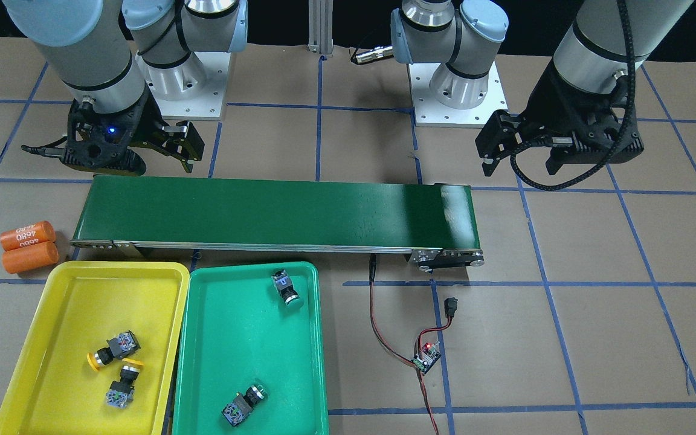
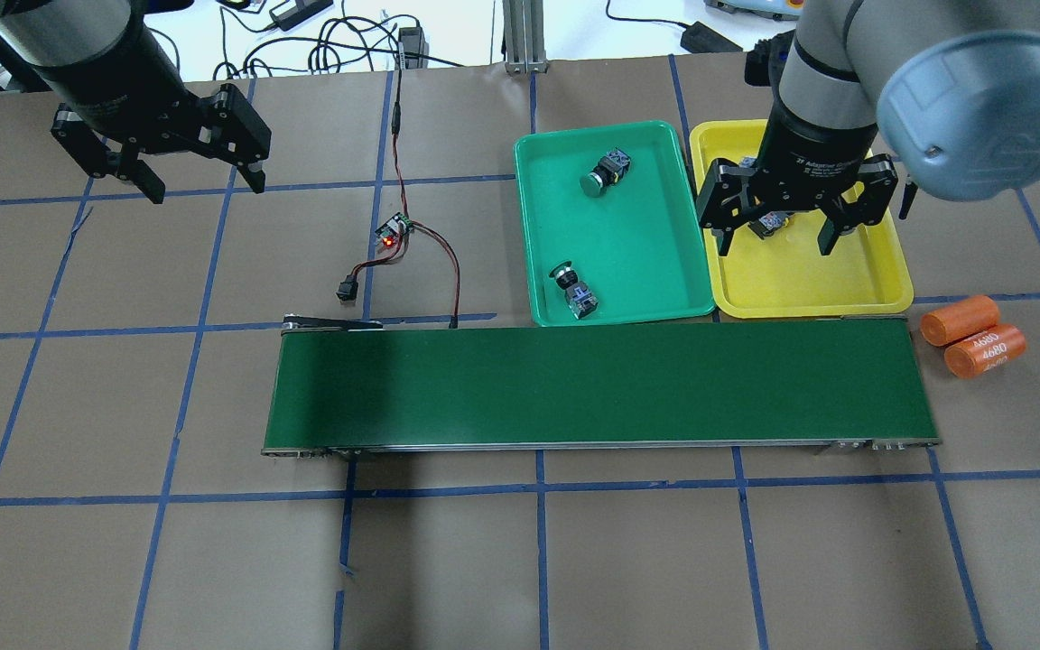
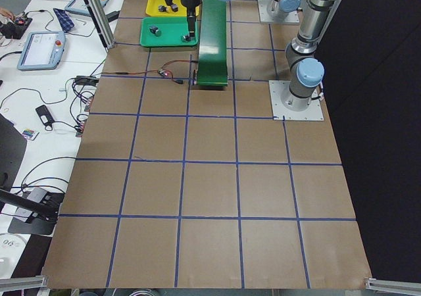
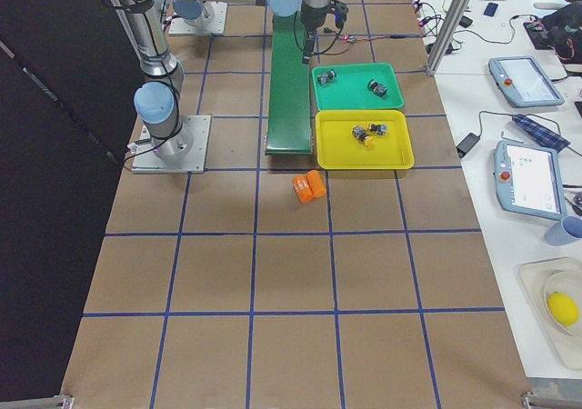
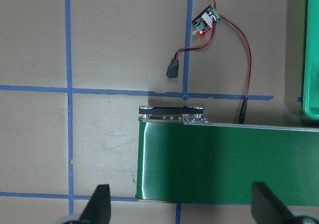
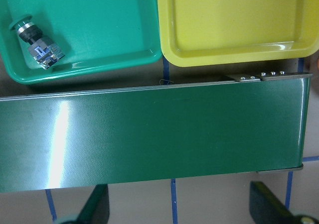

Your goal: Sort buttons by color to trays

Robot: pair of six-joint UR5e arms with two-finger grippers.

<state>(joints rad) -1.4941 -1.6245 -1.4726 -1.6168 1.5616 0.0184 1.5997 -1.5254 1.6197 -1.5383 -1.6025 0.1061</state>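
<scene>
buttons point(image 1: 286, 289) in trays point(image 1: 239, 344), trays beside conveyor point(image 1: 275, 211)

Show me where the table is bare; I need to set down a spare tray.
Widest free patch: the brown paper on the robot's left, bordered by the end of the conveyor belt and the circuit board. The strip along the belt's robot side is bare. Crowded: green tray, yellow tray and orange cylinders by the belt's right end.
</scene>
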